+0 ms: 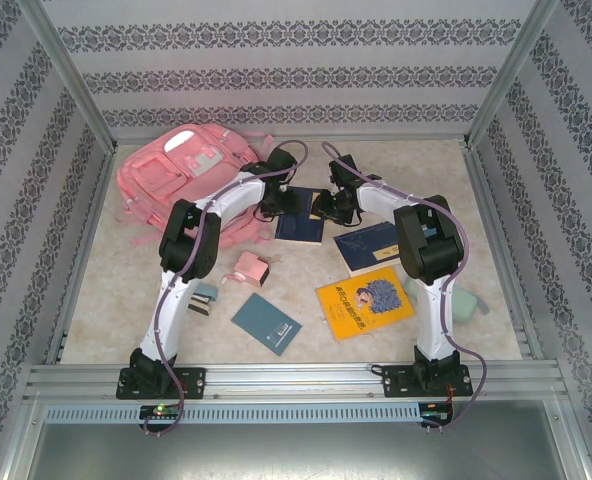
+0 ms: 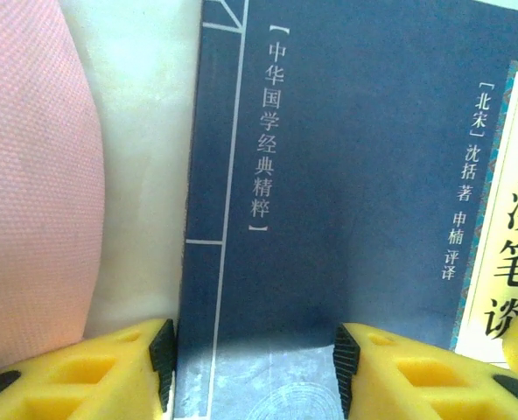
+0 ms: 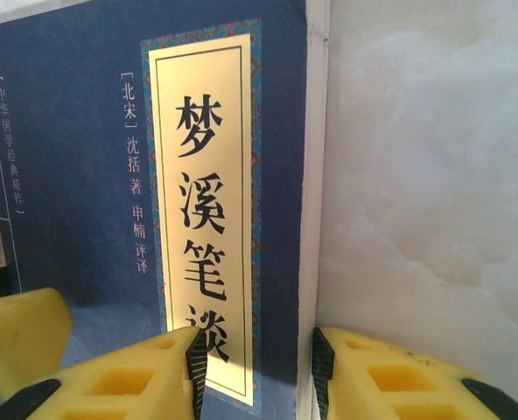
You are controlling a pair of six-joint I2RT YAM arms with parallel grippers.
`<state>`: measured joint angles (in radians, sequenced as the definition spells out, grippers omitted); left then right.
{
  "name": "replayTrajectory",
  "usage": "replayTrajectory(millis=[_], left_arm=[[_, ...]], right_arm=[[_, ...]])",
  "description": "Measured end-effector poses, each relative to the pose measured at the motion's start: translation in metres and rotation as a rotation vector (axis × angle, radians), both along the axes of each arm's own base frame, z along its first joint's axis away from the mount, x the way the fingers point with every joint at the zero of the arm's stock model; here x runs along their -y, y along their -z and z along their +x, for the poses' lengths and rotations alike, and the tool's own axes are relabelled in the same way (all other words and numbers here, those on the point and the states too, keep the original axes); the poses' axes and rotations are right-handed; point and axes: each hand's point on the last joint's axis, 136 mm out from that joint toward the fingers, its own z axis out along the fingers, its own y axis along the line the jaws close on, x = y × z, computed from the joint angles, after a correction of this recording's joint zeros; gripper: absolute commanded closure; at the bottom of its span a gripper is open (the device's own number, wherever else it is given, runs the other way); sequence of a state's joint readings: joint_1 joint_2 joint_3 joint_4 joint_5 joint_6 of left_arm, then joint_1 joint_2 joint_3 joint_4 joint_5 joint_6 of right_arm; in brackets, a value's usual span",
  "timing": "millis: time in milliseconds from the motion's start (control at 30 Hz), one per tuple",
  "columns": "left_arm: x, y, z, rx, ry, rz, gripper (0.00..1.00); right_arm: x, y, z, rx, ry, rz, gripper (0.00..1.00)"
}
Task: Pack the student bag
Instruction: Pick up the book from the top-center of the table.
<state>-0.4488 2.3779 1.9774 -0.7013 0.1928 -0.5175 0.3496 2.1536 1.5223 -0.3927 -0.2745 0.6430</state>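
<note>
The pink bag [image 1: 171, 180] lies at the bench's [image 1: 116, 300] far left corner. Just right of it a dark blue book [image 1: 301, 215] lies flat, and both arms reach down to it. The left tool [image 2: 255, 367] is spread, straddling the book's spine edge beside the bag. The right tool [image 3: 259, 367] is spread too, straddling the opposite edge, pinching nothing.

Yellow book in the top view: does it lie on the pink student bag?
No, the yellow book lies flat on the table at the near right, well apart from the student bag at the far left.
</note>
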Motion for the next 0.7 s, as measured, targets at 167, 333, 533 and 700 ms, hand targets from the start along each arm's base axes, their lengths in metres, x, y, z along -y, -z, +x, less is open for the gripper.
replayTrajectory(millis=[167, 333, 533, 700], left_arm=[[0.003, -0.003, -0.002, -0.017, 0.013, -0.074, 0.49], [0.009, -0.008, -0.004, -0.041, 0.007, -0.24, 0.5], [0.014, -0.021, -0.004, -0.044, -0.041, -0.428, 0.51], [0.02, -0.047, 0.0, -0.018, -0.055, -0.587, 0.52]], right_arm=[[0.0, 0.0, 0.0, -0.001, 0.001, 0.0, 0.63], [0.0, 0.0, 0.0, -0.002, 0.001, 0.002, 0.63], [0.007, 0.001, 0.001, -0.006, 0.018, 0.003, 0.63], [0.007, 0.001, 0.002, -0.006, 0.021, 0.004, 0.63]])
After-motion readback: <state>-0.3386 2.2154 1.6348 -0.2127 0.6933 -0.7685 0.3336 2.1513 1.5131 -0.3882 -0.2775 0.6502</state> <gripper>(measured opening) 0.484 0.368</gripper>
